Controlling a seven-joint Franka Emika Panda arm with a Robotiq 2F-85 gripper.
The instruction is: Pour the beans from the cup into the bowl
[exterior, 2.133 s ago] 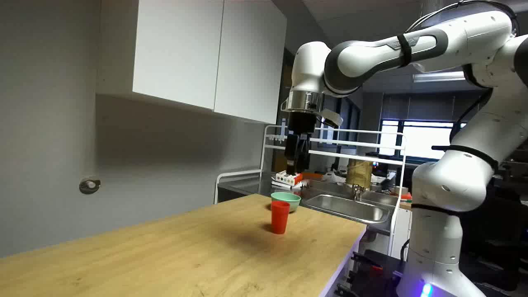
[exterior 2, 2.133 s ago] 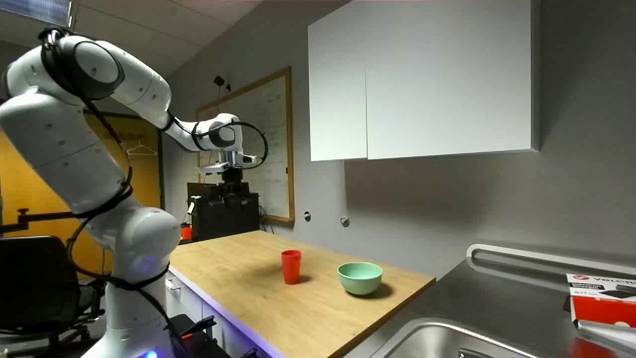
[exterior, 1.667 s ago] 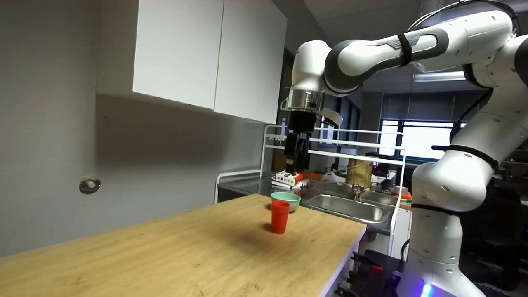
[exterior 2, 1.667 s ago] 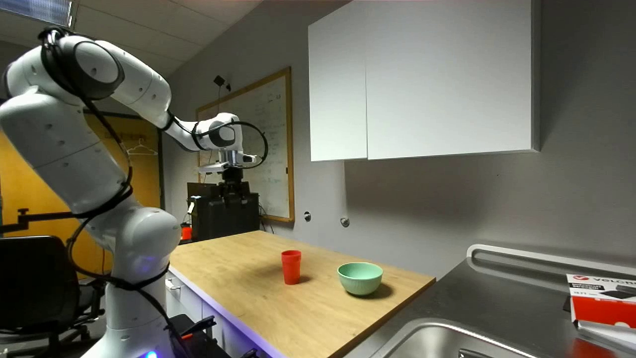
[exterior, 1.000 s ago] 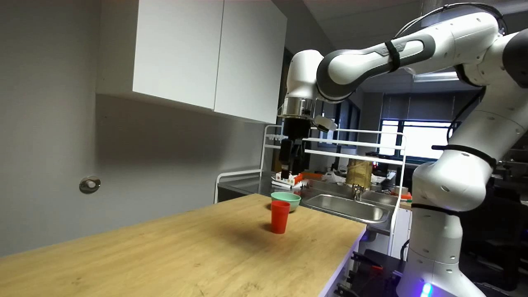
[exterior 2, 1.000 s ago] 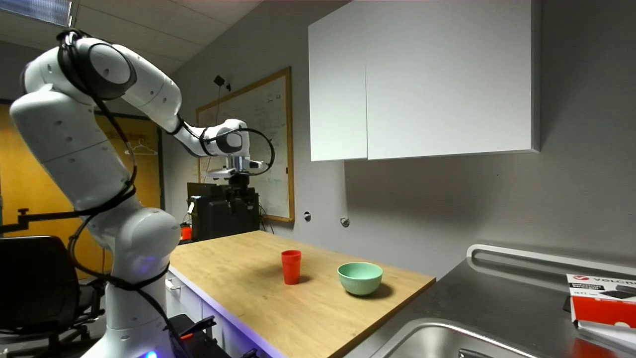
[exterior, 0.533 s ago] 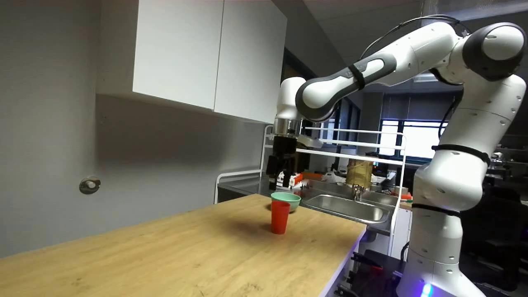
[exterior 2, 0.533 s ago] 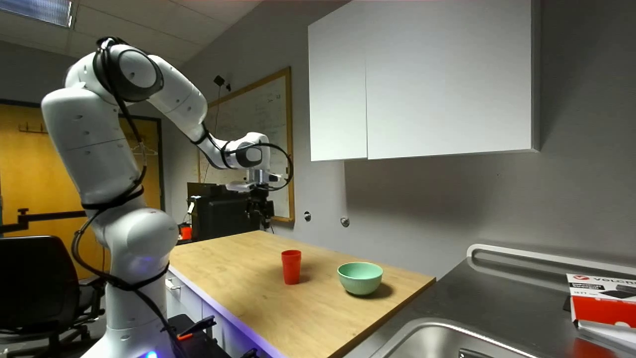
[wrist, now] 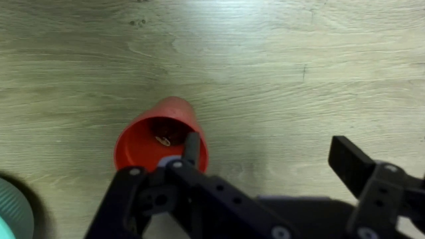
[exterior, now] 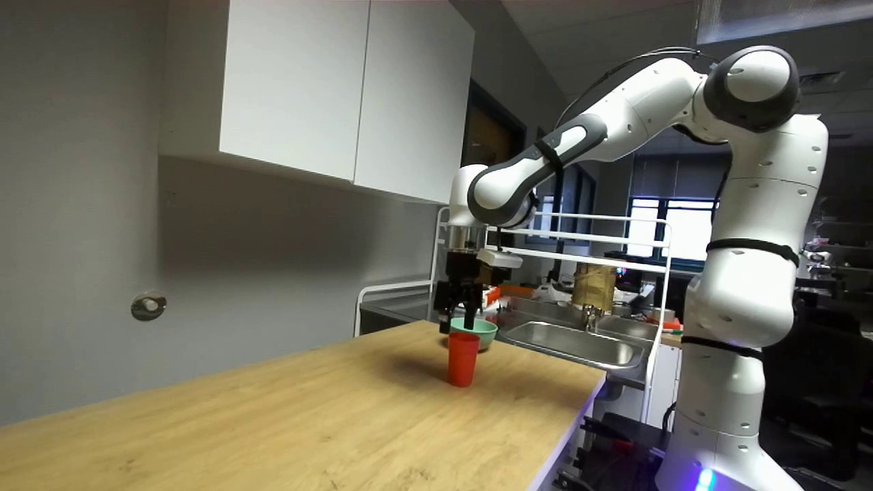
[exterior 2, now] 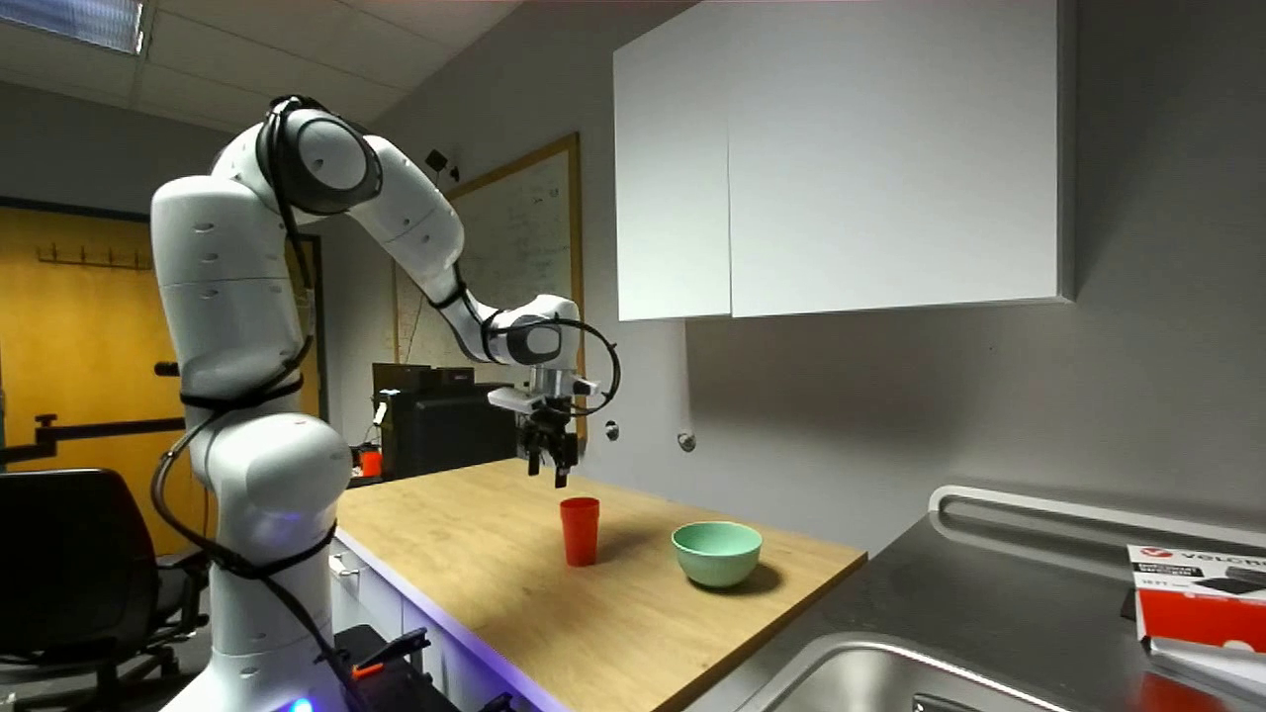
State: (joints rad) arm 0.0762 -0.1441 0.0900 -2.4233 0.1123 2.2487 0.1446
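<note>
The red cup (exterior: 463,361) stands upright on the wooden table, and shows also in an exterior view (exterior 2: 580,534). In the wrist view the cup (wrist: 137,144) is seen from above, with dark contents and a pale piece (wrist: 162,140) at its bottom. The grey-green bowl (exterior 2: 718,564) stands a little apart from the cup; its edge shows in the wrist view (wrist: 15,209). My gripper (exterior 2: 548,477) is open and empty, pointing down above the table near the cup. In the wrist view one finger of the gripper (wrist: 265,142) overlaps the cup's mouth; no contact is visible.
A white wall cabinet (exterior: 293,88) hangs above the table (exterior: 273,423). A steel sink (exterior: 580,343) and a white rack (exterior: 580,258) lie beyond the table's end. A red and white box (exterior 2: 1202,603) lies on the dark counter (exterior 2: 949,593).
The arm has swung forward and my gripper has come down from high above the table to just above the cup's height, staying open. The cup and bowl have not moved.
</note>
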